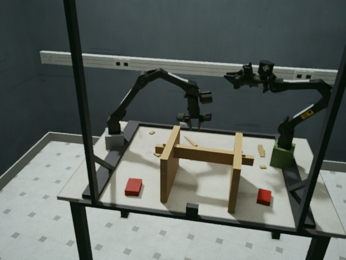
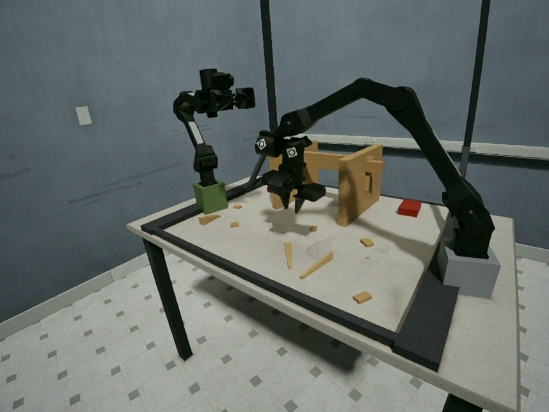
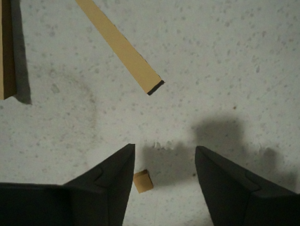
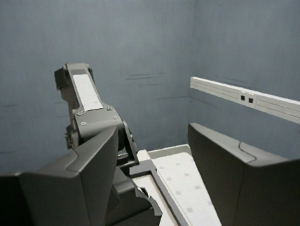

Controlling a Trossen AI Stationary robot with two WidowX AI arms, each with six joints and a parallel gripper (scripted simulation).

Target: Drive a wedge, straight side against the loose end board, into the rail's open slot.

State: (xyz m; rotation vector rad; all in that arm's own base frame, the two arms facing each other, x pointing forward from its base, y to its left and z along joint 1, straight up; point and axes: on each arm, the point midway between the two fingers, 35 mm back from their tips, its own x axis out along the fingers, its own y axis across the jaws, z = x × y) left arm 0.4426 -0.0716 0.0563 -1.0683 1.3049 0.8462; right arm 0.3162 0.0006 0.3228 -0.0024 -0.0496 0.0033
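Observation:
The wooden rail [image 1: 203,154] runs through two upright end boards, one on the left arm's side [image 1: 169,162] and one on the right arm's side [image 1: 236,167]; both stand on the table. In the exterior view a wedge [image 2: 368,179] stands in the rail end outside the near board [image 2: 359,182]. My left gripper [image 1: 194,125] hangs just above the table behind the rail, open and empty. In the left wrist view its fingers are over a small tan block [image 3: 143,181], with a long loose wedge [image 3: 120,45] lying beyond. My right gripper [image 1: 227,78] [image 4: 153,132] is raised high, open and empty.
More loose wedges [image 2: 316,265] [image 2: 288,254] [image 1: 261,150] and small tan blocks [image 2: 366,242] [image 2: 362,297] lie on the table. Two red blocks [image 1: 133,186] [image 1: 263,196] sit near the front. Dark frame posts [image 1: 80,100] stand at the table's edges.

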